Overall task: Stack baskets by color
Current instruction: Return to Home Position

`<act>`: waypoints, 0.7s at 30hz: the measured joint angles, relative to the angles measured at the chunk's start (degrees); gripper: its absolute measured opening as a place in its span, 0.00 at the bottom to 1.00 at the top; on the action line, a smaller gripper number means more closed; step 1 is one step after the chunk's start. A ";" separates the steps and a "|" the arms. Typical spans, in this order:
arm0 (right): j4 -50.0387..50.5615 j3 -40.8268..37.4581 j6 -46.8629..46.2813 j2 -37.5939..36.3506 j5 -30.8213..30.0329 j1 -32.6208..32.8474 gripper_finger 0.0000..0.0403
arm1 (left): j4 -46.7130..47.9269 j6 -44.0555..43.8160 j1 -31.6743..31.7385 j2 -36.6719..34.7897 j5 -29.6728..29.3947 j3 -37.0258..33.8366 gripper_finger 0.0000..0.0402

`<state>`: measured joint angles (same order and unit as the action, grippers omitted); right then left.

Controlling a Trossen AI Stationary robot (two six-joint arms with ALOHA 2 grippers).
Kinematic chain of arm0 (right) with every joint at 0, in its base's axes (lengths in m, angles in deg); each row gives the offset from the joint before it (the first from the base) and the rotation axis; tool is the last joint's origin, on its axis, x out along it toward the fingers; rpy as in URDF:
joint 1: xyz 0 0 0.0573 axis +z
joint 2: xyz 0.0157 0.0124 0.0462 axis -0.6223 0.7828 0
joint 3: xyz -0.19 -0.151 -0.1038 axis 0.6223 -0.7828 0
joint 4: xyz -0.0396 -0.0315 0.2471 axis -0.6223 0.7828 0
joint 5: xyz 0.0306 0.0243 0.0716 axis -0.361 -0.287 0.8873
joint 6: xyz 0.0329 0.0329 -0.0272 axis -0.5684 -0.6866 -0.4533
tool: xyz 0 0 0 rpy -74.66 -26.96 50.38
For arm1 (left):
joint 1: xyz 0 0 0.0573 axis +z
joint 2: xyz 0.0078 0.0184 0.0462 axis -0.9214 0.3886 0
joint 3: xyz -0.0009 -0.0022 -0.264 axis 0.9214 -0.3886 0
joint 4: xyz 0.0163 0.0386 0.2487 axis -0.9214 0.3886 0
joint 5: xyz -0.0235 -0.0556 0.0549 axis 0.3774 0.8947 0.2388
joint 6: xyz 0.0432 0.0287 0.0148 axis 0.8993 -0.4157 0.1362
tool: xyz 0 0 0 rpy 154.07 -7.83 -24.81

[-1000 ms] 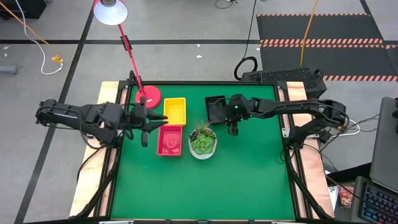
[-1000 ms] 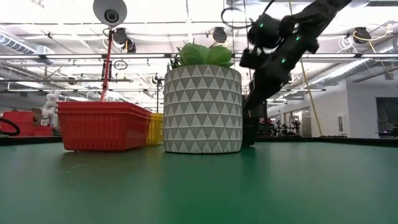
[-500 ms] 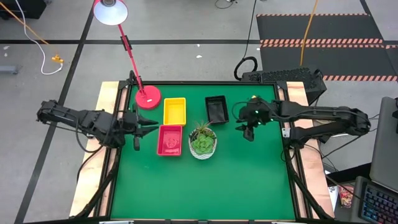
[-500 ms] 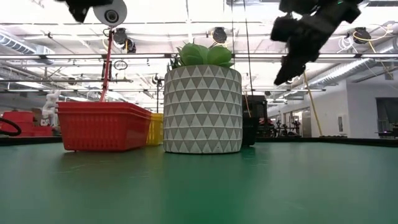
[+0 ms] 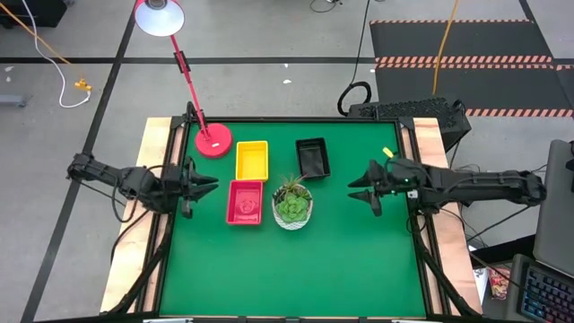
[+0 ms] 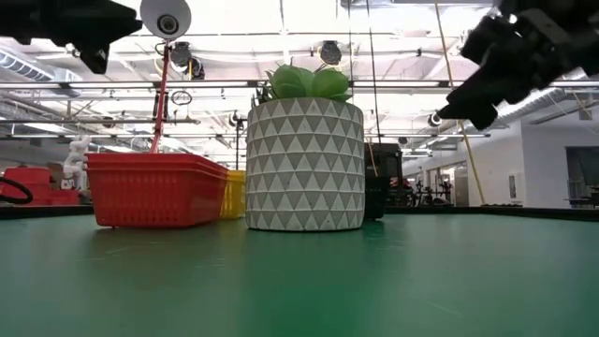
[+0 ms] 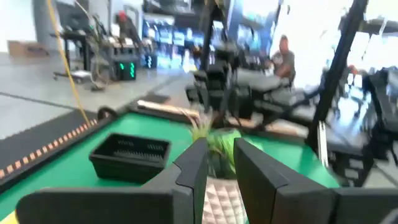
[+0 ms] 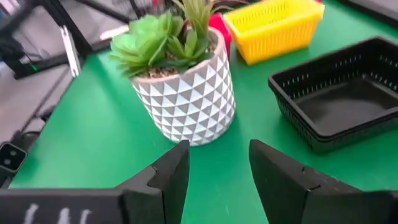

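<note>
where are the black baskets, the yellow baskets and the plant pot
black baskets (image 5: pixel 313 158), high view, on the bare inner floor of the top basket
yellow baskets (image 5: pixel 252 161), high view, on the bare inner floor
plant pot (image 6: pixel 304 164), low view, on the patterned front wall

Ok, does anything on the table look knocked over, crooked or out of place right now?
Nothing stands out. The yellow baskets, red baskets and black baskets sit flat and roughly square to the table, the plant pot stands upright among them, and the left gripper and right gripper hang empty at the sides.
</note>
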<state>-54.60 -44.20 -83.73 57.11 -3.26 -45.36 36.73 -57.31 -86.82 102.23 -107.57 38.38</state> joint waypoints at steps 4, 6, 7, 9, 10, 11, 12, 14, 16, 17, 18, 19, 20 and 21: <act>-9.16 -7.51 0.19 -4.54 -0.08 0.00 0.40 | 1.75 -1.26 0.00 -4.13 -0.58 -1.42 0.20; -14.03 -11.21 0.47 -6.43 -0.08 -0.02 0.40 | 3.81 -2.52 -0.41 -5.45 -0.35 -2.15 0.20; -16.61 -12.98 0.65 -7.40 -0.04 -0.02 0.40 | 4.61 -3.02 -0.76 -6.04 -0.18 -2.48 0.20; -21.10 -16.17 0.70 -9.31 0.03 -0.02 0.40 | 5.06 -3.20 -1.18 -7.17 -0.13 -3.80 0.20; -22.28 -17.46 0.52 -10.22 0.23 -0.02 0.40 | 4.98 -2.83 -1.40 -7.67 -0.11 -4.69 0.20; -24.71 -18.91 0.62 -10.99 0.35 -0.02 0.40 | 4.62 -2.18 -1.46 -8.26 -0.01 -5.53 0.20; -26.29 -19.25 0.80 -11.78 0.43 -0.02 0.40 | 3.64 -1.22 -1.48 -8.86 0.11 -6.23 0.20; -24.61 -19.28 2.23 -12.88 1.47 -0.02 0.40 | 0.06 1.25 -1.44 -10.11 1.96 -7.54 0.20; -26.29 -19.32 3.35 -13.05 1.90 -0.02 0.40 | -2.52 3.71 -1.39 -11.51 6.52 -9.03 0.20; -27.15 -19.33 3.63 -13.37 2.07 -0.02 0.40 | -3.81 4.70 -1.37 -11.87 8.96 -9.63 0.20; -28.90 -19.33 3.95 -13.70 2.73 -0.02 0.40 | -4.27 5.45 -1.37 -12.35 10.83 -10.00 0.20; -30.93 -19.33 4.37 -13.75 3.83 -0.04 0.40 | -4.21 5.97 -1.38 -12.62 12.30 -10.26 0.20; -32.20 -19.35 4.88 -13.99 5.13 -0.04 0.40 | -4.33 6.51 -1.27 -12.57 13.30 -10.28 0.20; -33.33 -19.35 5.09 -14.10 6.38 -0.02 0.40 | -4.06 6.97 -1.17 -12.58 14.18 -10.30 0.20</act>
<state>-87.92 -63.55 -78.64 43.02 3.12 -45.38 32.66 -50.33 -87.99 89.65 -93.39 28.08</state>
